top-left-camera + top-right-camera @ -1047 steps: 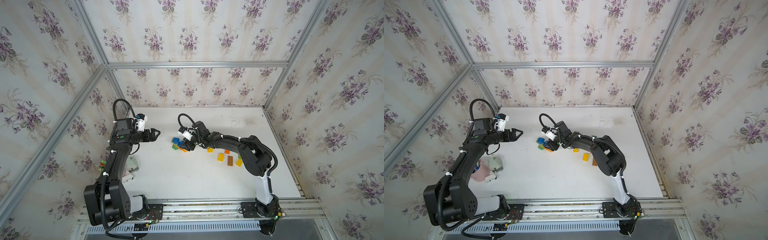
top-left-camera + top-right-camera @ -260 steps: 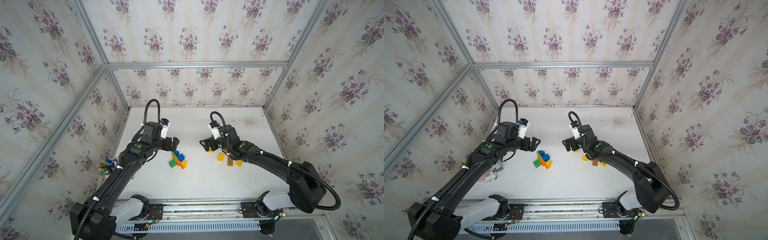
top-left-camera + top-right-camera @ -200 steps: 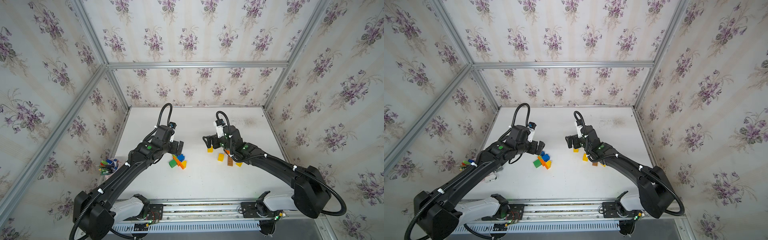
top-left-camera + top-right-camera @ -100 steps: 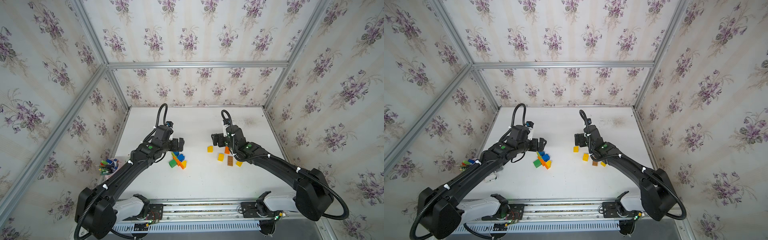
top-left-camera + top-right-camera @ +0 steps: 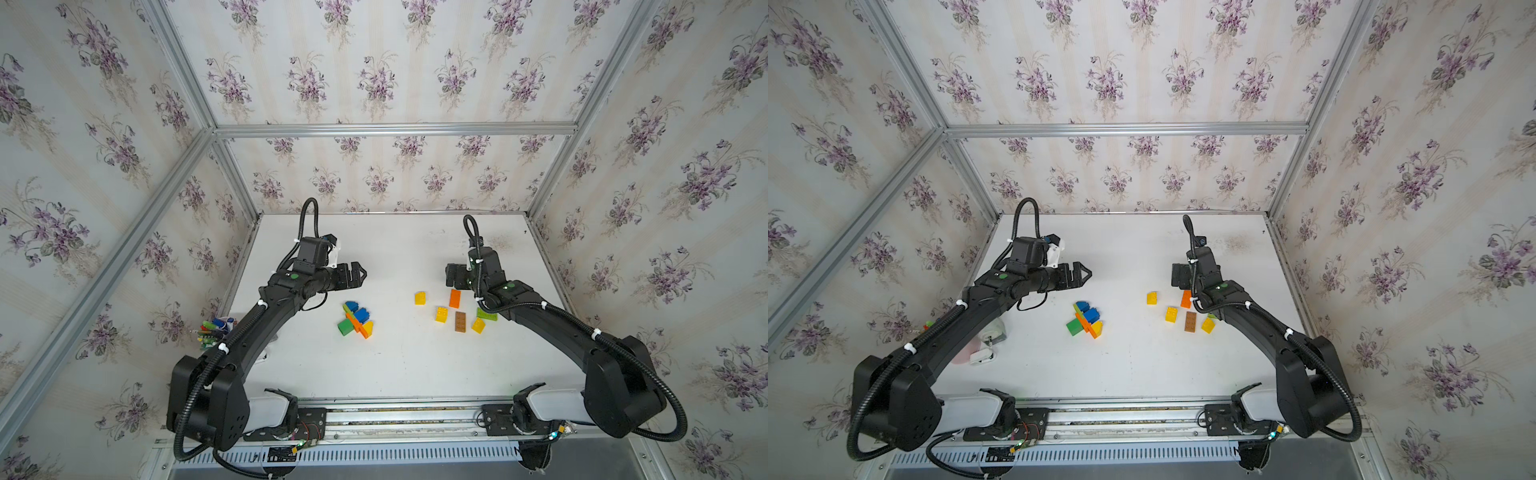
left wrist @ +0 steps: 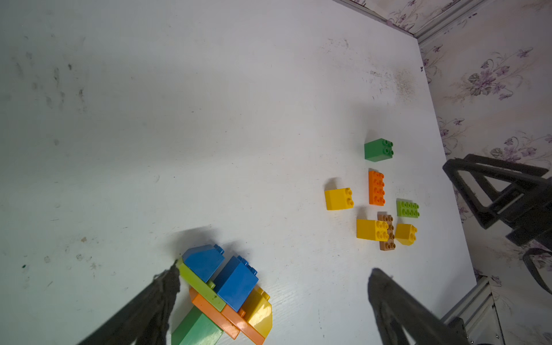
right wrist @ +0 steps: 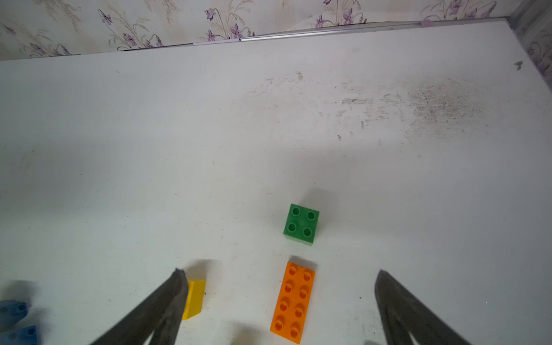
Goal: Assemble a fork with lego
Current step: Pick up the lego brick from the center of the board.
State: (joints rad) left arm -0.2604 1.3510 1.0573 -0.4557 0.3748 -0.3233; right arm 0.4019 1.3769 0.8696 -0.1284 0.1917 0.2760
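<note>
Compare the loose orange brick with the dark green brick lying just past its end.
The orange brick is oblong, with eight studs in two rows; the dark green brick is square, with four. The orange brick looks flatter, while the dark green brick stands taller and shows a side face. Both lie studs up on the white table, close but apart, joined to nothing.

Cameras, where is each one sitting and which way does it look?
Top views: high over the front rail, looking down at the white table; both arms, left gripper and right gripper show.
Left wrist: on the left arm, looking across the joined bricks; its fingers show.
Right wrist: on the right arm, looking down at the green brick and orange brick; its fingers show.
Shared: both wrist views show that green and orange brick.
</note>
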